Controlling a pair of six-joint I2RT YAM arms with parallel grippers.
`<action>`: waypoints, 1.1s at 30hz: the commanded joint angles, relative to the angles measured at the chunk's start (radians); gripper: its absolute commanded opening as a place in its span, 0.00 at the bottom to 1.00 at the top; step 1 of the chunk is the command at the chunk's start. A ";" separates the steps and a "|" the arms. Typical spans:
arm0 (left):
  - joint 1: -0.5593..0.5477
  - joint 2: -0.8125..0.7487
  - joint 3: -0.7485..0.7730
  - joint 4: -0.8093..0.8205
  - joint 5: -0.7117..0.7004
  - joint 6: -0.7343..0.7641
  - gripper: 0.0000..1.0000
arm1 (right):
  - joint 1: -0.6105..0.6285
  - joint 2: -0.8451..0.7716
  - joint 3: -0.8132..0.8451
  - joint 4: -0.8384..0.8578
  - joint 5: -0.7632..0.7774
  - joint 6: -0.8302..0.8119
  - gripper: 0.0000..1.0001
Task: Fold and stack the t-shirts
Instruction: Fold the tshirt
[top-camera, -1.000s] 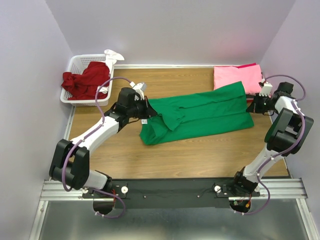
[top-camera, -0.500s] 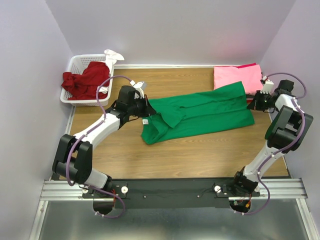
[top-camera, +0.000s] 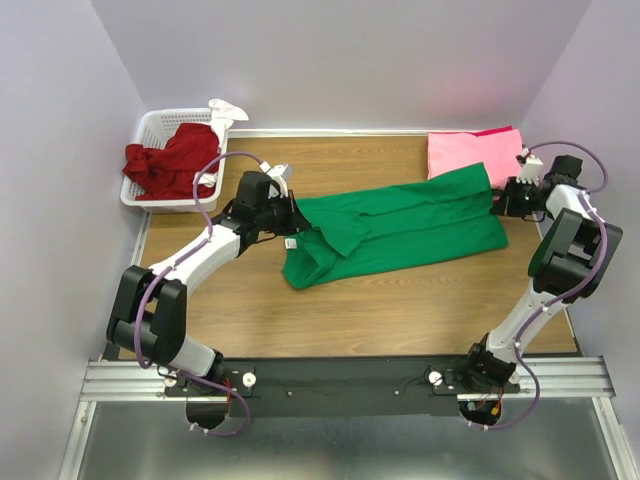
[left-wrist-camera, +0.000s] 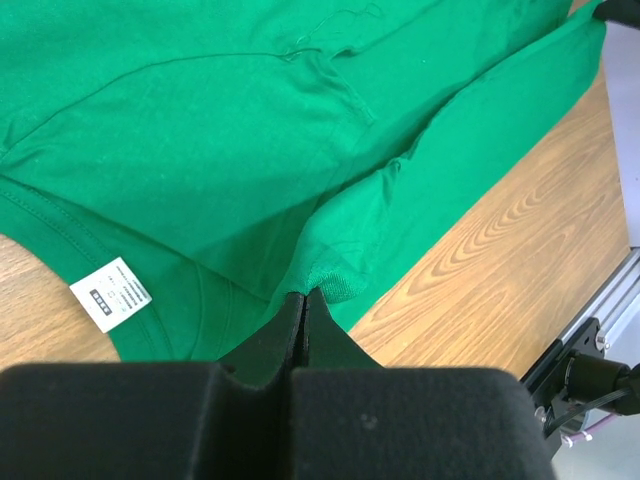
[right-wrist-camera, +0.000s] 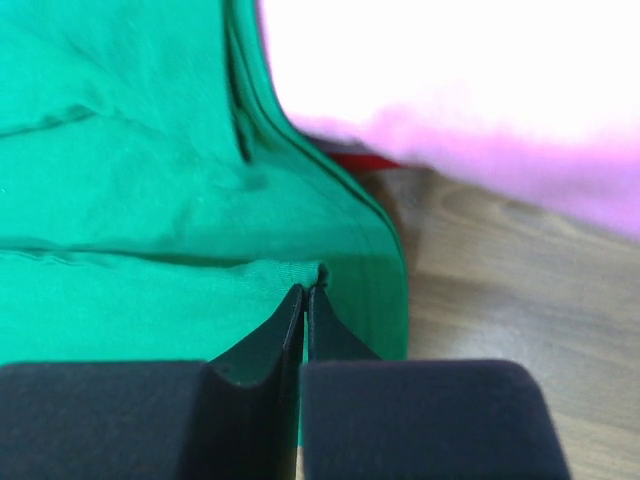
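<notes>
Pale lilac walls enclose a wooden table edged by a metal rail.

The green t-shirt at mid-frame is plain bright green — its neck tag white with dark print. Upper right, pink shirts, plain; upper left, a dark red shirt in a white basket. The table shows brown wood grain.

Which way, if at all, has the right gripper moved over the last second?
Yes. The right gripper, pinching the green t-shirt, has shifted rearward, closer to the pink t-shirts, which stayed put.
</notes>
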 joint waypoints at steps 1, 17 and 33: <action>0.008 0.025 0.041 -0.012 0.033 0.025 0.00 | 0.015 0.024 0.053 0.027 0.018 0.016 0.09; 0.020 0.101 0.127 -0.061 0.028 0.070 0.00 | 0.029 -0.100 -0.016 0.036 0.094 0.008 0.55; 0.022 0.318 0.360 -0.204 0.030 0.237 0.00 | 0.030 -0.292 -0.255 0.036 -0.118 -0.035 0.60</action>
